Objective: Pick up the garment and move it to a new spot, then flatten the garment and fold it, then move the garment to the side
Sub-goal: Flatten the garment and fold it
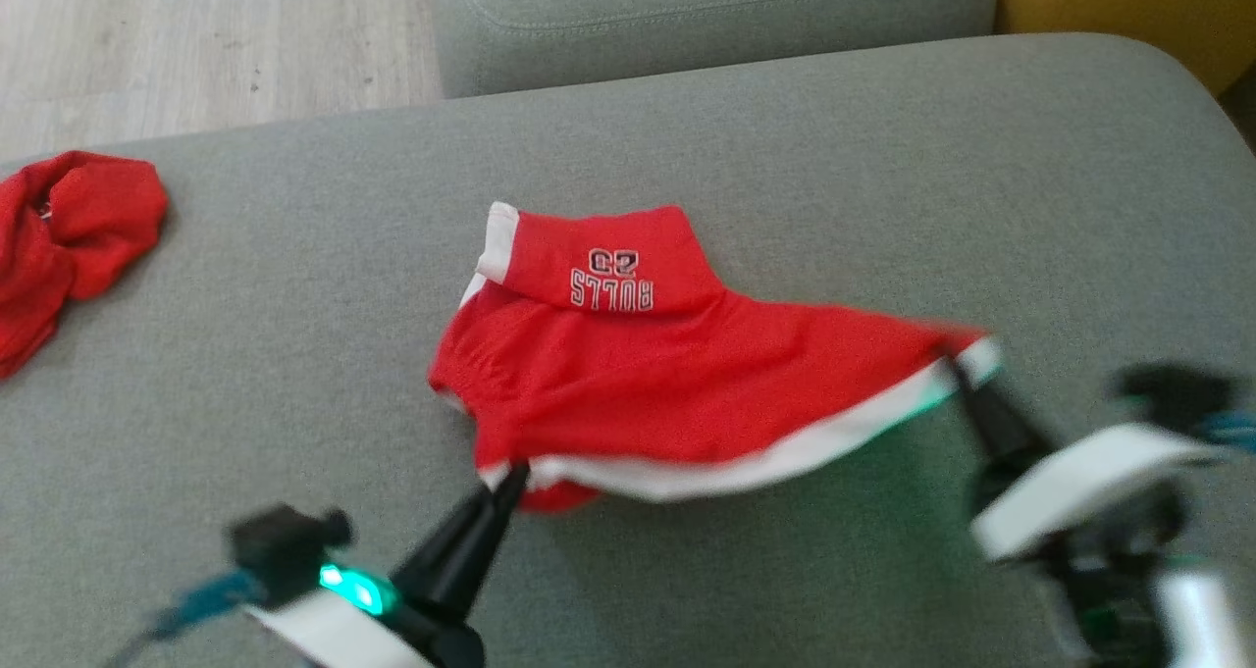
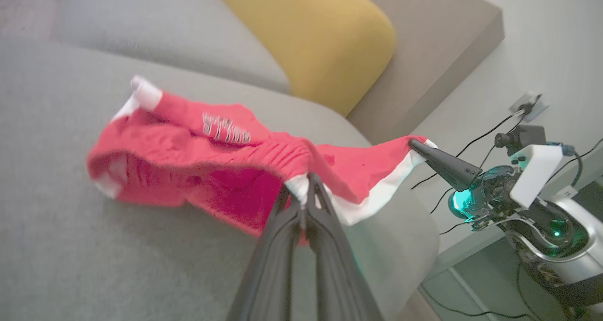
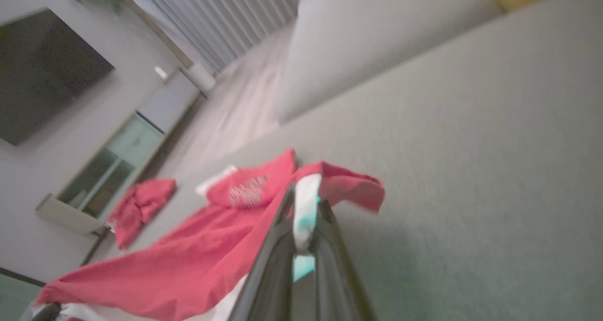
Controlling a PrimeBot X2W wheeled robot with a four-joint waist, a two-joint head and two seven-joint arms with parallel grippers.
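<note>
Two corners of the white hem (image 1: pixel 746 467) of the garment (image 1: pixel 628 393) are pinched: left jaws and right jaws each closed on one. It lies mid sofa seat (image 1: pixel 834 148), hem lifted toward the near edge. Light, limp cloth; likely to sag unless held by both corners.

You're in a home living room: grey sofa (image 1: pixel 883 158), yellow cushion (image 2: pixel 320 38), wall TV (image 3: pixel 42 71), wood floor (image 1: pixel 196 40), curtains (image 3: pixel 226 14).

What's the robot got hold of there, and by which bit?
The red garment: its left hand and right hand each pinch the white-trimmed edge, one at each end.
</note>
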